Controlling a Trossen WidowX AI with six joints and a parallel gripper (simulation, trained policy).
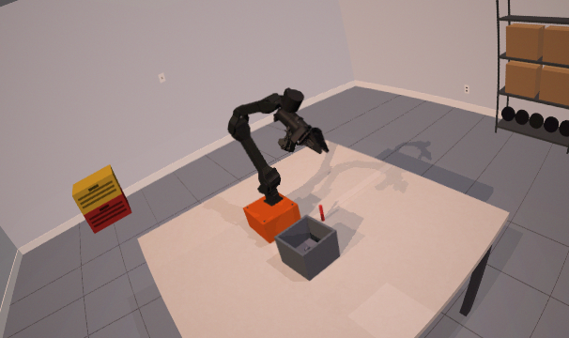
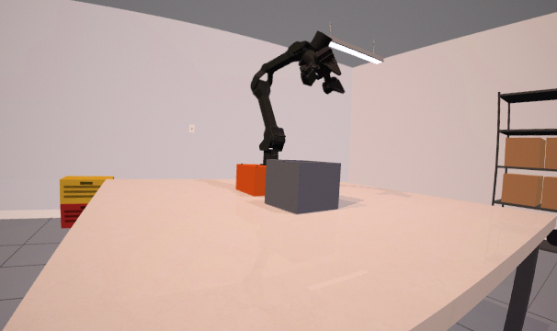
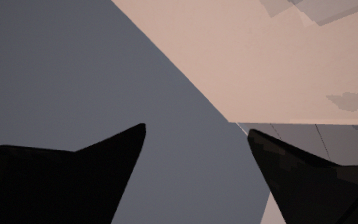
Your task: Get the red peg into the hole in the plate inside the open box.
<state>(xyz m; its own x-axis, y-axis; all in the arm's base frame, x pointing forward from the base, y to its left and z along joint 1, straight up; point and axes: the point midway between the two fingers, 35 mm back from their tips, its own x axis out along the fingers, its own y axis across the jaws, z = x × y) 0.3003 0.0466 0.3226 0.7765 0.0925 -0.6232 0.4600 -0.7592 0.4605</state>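
Observation:
The red peg (image 1: 321, 212) stands upright on the table, just beyond the grey box's far side in the top view. It does not show in the exterior view or the wrist view. The open grey box (image 1: 325, 258) (image 2: 320, 188) stands in front of the orange base. Its inside is only partly visible, in the top view, with a small raised detail on its shadowed bottom. My gripper (image 1: 324, 151) (image 2: 342, 83) (image 3: 197, 131) is open and empty, high above the table, well above the peg and box and angled downward.
The orange base block (image 1: 268, 221) (image 2: 250, 179) under the arm stands close beside the box. The pale table (image 1: 209, 272) (image 2: 191, 257) (image 3: 280, 65) has its edge showing in the wrist view. Yellow and red drawers (image 1: 101, 199) and a shelf rack (image 1: 541, 61) stand off the table.

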